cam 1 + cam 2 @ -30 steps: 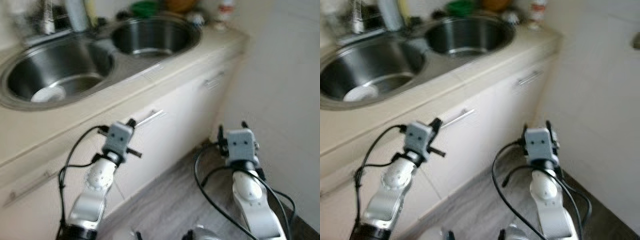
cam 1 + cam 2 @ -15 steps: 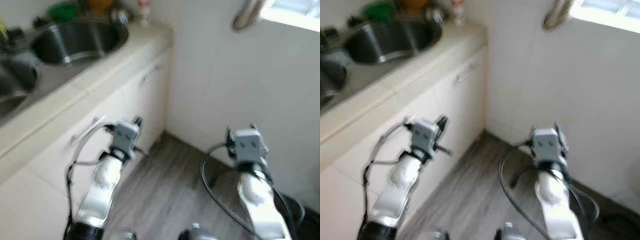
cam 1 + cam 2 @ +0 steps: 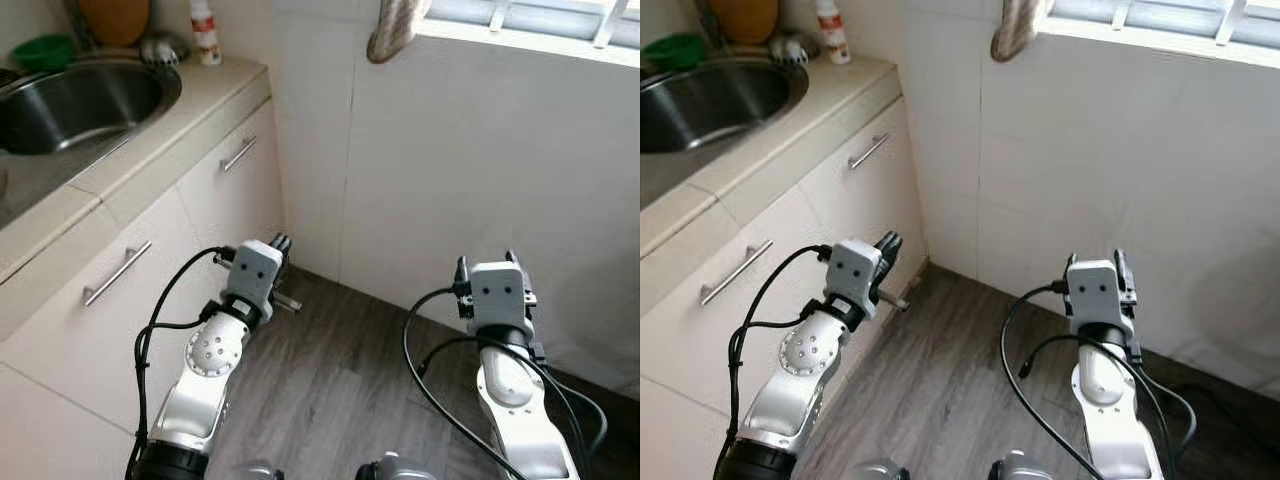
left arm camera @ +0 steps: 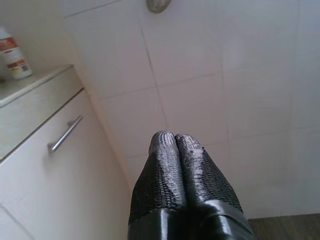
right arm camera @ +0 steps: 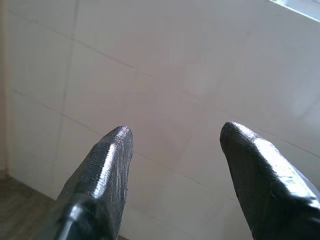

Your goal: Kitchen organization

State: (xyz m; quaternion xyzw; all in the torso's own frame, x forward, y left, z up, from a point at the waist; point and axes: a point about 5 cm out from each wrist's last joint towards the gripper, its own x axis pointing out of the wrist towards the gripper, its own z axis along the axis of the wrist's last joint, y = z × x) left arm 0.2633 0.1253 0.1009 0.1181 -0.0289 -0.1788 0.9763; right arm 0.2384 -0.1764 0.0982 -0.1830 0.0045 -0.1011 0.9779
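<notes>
Sink point(image 3: 60, 100) cut off at edge

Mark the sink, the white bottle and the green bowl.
sink point(image 3: 60, 105), left eye view, basin wall.
white bottle point(image 3: 206, 38), left eye view, label.
green bowl point(image 3: 45, 50), left eye view, rim.

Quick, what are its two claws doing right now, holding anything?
Left gripper: closed, fingers pressed together, holding nothing.
Right gripper: open, fingers spread apart, holding nothing.
</notes>
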